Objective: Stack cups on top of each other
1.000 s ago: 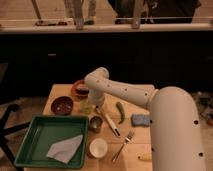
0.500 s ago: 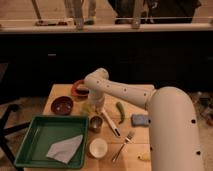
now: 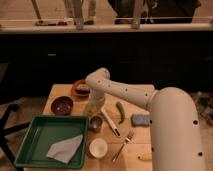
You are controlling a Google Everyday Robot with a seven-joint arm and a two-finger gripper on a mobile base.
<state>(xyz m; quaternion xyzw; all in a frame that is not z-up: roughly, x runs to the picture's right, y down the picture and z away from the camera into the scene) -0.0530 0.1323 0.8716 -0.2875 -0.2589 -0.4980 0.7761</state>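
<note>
my gripper [image 3: 93,104] grips the pale yellow-green cup [image 3: 91,110] tight, mid table [image 3: 59,92]; silver cup [image 3: 95,123] just beside, nothing stacked yet.

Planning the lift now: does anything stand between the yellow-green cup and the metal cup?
Nothing visible does. The gripper is closed at the pale yellow-green cup. The metal cup stands just nearer the camera, with only bare table between them.

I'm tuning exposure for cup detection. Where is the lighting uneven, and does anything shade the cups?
Camera view: warm light on the table, background dark; the gripper, at the pale cup, sits under the arm; the metal cup looks dim; the white bowl is bright.
</note>
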